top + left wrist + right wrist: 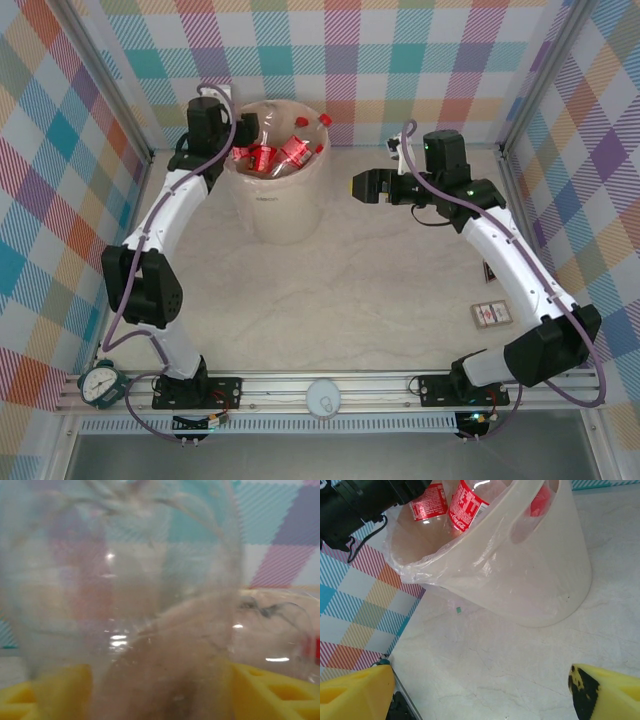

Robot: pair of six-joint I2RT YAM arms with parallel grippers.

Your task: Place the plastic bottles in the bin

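We see the bin (290, 205) at the far end of the table (350, 300), left of the middle and near the back wall. Bottles (264, 156) with red labels and red caps lie heaped inside it, reaching close to the rim.

The left arm (175, 215) reaches up to the bin's far-left rim. From its wrist, a clear bottle (125, 580) sits right in front of the lens, blurred. It lies between the two yellow fingers (15, 700) of the left gripper (161, 680), one finger at each side of its base. We cannot tell whether those fingers press on the bottle or merely stand beside it. A second clear bottle (272, 630) lies just behind it to the right.

The right gripper (368, 186) hangs above the table to the right of the bin, apart from it and pointed toward it. From its own wrist its jaws stand wide apart with only bare table between them (481, 675). The bin (540, 580) stands ahead of them, and the gripper does not touch it. Two red-labelled bottles (467, 505) show over the bin's rim, and a red cap shows through its wall.

A small box (490, 315) lies on the table on the right, under the right arm and well apart from the bin.
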